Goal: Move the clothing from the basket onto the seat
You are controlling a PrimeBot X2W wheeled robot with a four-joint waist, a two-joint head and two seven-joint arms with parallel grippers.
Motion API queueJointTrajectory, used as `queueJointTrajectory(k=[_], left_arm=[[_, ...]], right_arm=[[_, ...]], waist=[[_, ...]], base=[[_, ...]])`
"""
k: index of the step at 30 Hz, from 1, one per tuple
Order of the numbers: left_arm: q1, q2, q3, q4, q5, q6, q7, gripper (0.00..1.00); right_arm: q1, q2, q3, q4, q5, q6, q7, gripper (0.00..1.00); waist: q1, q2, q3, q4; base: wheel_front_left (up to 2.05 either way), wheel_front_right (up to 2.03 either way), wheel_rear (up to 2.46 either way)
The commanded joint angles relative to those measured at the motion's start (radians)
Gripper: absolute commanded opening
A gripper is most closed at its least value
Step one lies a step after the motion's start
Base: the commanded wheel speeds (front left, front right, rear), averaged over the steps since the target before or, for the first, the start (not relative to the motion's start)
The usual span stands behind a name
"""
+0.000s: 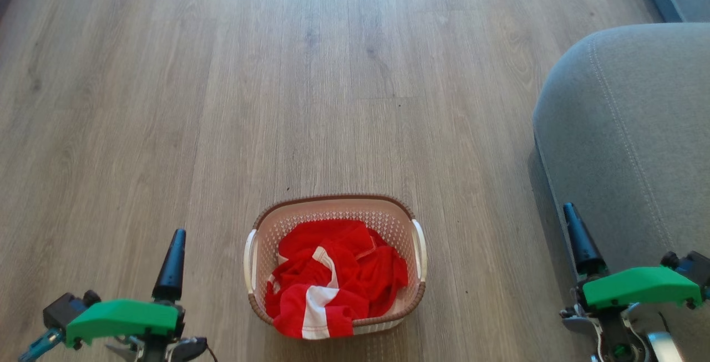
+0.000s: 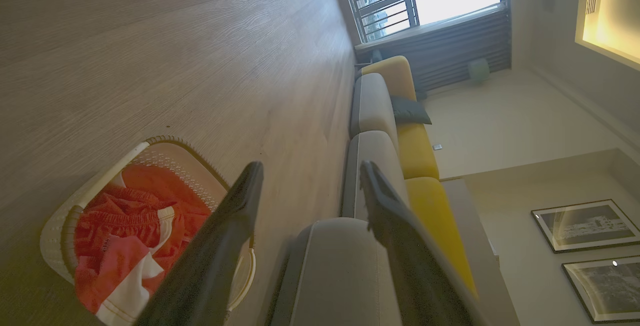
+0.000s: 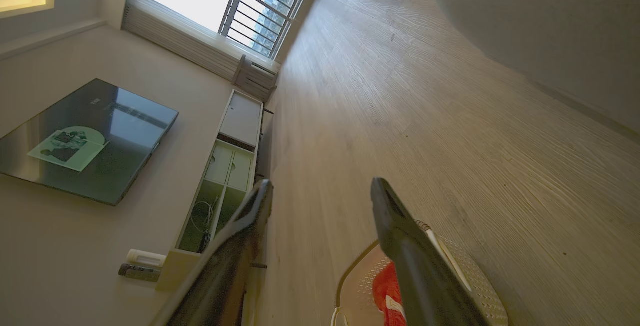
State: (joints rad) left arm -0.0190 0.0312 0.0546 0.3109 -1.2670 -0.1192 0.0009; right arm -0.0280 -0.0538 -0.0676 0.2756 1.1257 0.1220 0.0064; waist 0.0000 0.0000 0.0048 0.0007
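The seat (image 1: 627, 129) runs off the head view's right edge. The basket (image 1: 333, 200) holds the crumpled clothing (image 1: 333, 279), draped over its near rim; left claw (image 2: 310, 166) and right claw (image 3: 320, 183) gape wide, empty

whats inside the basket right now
The basket holds a crumpled heap of red clothing with white stripes, reaching its near rim. The perforated far wall shows above the heap. The fabric covers the basket's bottom, so anything underneath cannot be seen.
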Motion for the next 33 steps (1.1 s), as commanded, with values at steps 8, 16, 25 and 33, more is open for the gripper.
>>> queueJointTrajectory(k=[8,16,25,33], left_arm=[[-0.061,0.009,-0.008,-0.040,0.160,0.009,-0.031,1.00],[-0.064,0.010,-0.017,-0.050,0.286,0.013,-0.054,1.00],[-0.066,0.011,-0.024,-0.061,0.400,0.019,-0.081,1.00],[-0.068,0.012,-0.026,-0.069,0.482,0.020,-0.101,1.00]], right_arm=[[-0.044,-0.026,0.033,-0.043,-0.121,0.003,-0.033,1.00],[-0.047,-0.035,0.055,-0.044,-0.222,0.004,-0.056,1.00],[-0.048,-0.046,0.073,-0.038,-0.337,0.004,-0.083,1.00],[-0.050,-0.050,0.087,-0.036,-0.427,0.005,-0.104,1.00]], waist=[[0.0000,0.0000,-0.001,0.000],[0.0000,0.0000,0.001,0.000],[0.0000,0.0000,0.003,0.002],[0.0000,0.0000,0.006,0.003]], base=[[0.00,0.00,0.00],[0.00,0.00,0.00],[0.00,0.00,0.00],[0.00,0.00,0.00]])
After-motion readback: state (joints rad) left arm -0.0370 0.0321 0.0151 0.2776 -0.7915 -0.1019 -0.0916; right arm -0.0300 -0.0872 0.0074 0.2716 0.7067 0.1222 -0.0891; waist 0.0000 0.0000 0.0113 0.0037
